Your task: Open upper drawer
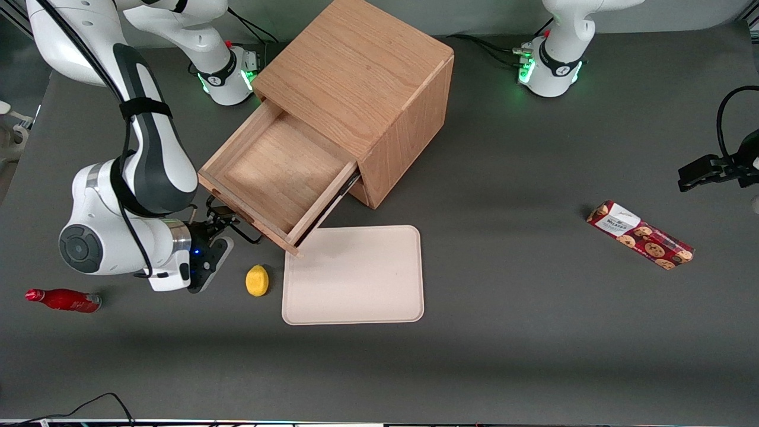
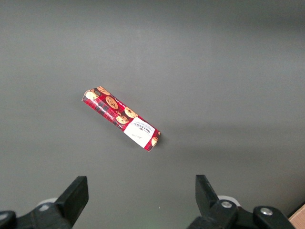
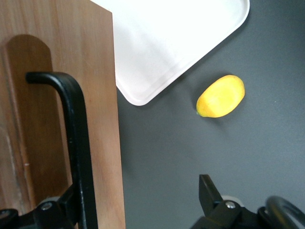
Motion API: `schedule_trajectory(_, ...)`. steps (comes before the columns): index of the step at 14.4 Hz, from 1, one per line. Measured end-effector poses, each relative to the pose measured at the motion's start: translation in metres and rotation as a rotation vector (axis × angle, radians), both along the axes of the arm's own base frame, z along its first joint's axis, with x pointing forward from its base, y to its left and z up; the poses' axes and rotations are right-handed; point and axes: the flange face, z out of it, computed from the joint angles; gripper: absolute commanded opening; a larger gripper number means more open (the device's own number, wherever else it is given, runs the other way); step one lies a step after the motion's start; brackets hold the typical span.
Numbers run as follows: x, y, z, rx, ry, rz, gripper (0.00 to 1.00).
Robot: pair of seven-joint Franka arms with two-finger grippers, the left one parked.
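Observation:
The light oak cabinet (image 1: 362, 71) stands mid-table, and its upper drawer (image 1: 278, 172) is pulled well out, showing a shallow wooden tray with nothing in it. The thin black wire handle (image 1: 248, 235) sits on the drawer front. My right gripper (image 1: 220, 225) is in front of that drawer front, at handle height, and it is open. In the right wrist view the handle (image 3: 76, 143) runs along the wood front (image 3: 100, 95) close to one finger, while the other finger (image 3: 209, 193) stands well apart over bare table. The gripper (image 3: 138, 205) holds nothing.
A yellow lemon (image 1: 257, 280) (image 3: 221, 96) lies just nearer the front camera than the gripper, beside a pale pink tray (image 1: 353, 274) (image 3: 176, 43). A red bottle (image 1: 62, 299) lies toward the working arm's end. A cookie packet (image 1: 640, 235) (image 2: 121, 118) lies toward the parked arm's end.

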Motion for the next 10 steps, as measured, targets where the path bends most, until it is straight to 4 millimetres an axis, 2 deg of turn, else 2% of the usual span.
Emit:
schedule_trajectory(5,0.001,0.001,0.002,0.002,-0.004,0.004,1.00)
schedule_trajectory(10,0.010,0.004,0.054,-0.001,-0.031,-0.028,1.00)
